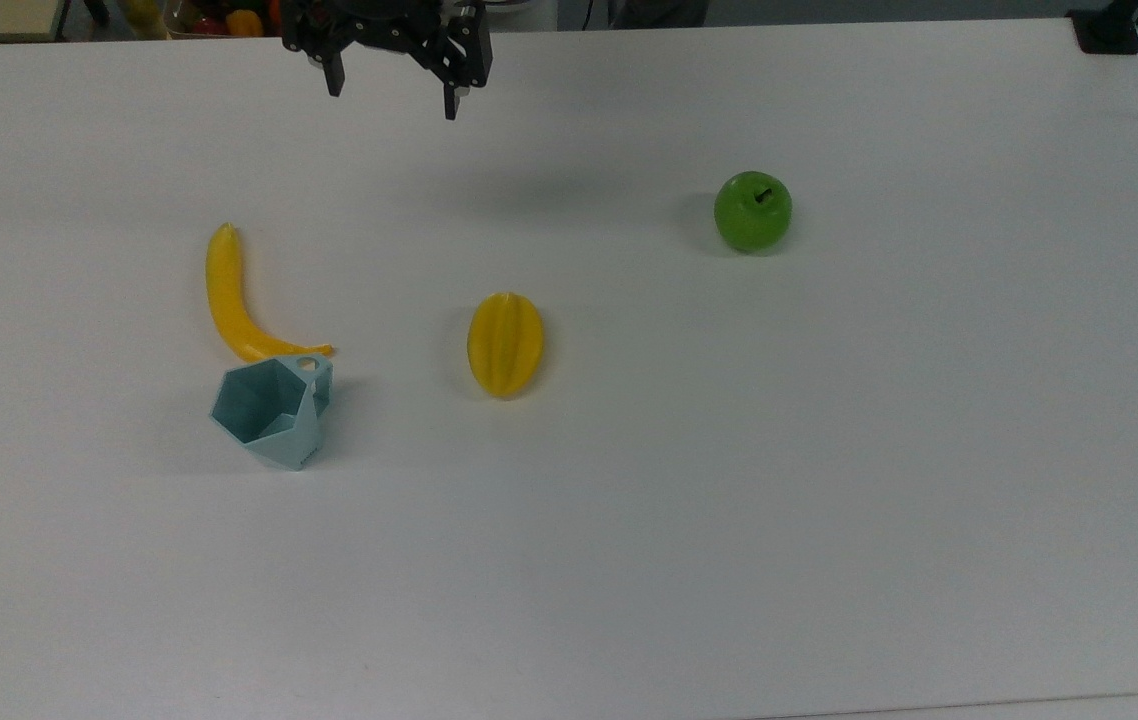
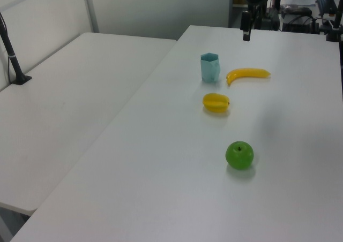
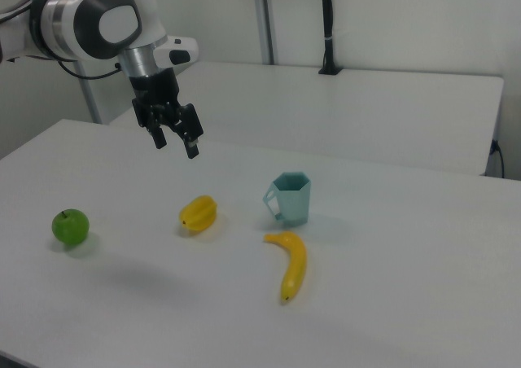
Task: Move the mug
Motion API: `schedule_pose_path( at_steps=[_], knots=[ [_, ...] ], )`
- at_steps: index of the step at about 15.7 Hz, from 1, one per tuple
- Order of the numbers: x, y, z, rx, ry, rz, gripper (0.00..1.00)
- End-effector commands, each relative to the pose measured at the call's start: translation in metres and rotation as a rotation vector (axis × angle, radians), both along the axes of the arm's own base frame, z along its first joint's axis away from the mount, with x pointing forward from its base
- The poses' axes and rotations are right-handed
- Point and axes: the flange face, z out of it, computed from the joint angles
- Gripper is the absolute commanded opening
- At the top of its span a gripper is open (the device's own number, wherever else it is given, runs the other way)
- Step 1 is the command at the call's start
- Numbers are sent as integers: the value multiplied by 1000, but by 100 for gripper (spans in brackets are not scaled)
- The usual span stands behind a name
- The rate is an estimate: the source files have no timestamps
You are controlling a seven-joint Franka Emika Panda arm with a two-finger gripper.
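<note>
The gripper [image 1: 394,95], jaws spread wide and empty, should descend over the pale teal faceted plastic mug's [image 1: 272,410] rim, avoiding the adjacent yellow banana [image 1: 232,300].

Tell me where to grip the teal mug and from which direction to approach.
Probably from above: the mug stands upright, mouth open. Put one finger inside and one outside a flat wall facet away from the banana, whose tip lies close by the tab handle. The gripper hangs open above the table.

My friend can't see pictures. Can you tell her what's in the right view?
A robot arm's open end effector hangs above a white table. Below sit a green apple, a yellow starfruit, a teal mug and a banana.
</note>
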Motion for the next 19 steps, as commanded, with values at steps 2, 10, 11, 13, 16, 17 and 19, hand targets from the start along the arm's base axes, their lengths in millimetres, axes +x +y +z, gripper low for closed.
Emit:
schedule_pose_path(
  at_steps=[2, 10, 11, 13, 16, 17, 19],
  knots=[
    [-5, -2, 0, -12, 9, 27, 100],
    [-1, -4, -6, -2, 9, 7, 100],
    [4, -10, -10, -1, 0, -9, 100],
    [13, -15, -18, 2, -34, -46, 100],
    [40, -34, -53, 14, -93, -183, 100],
    [48, -36, -68, 15, -108, -227, 100],
    [65, -41, -98, 23, -141, -319, 100]
  ],
)
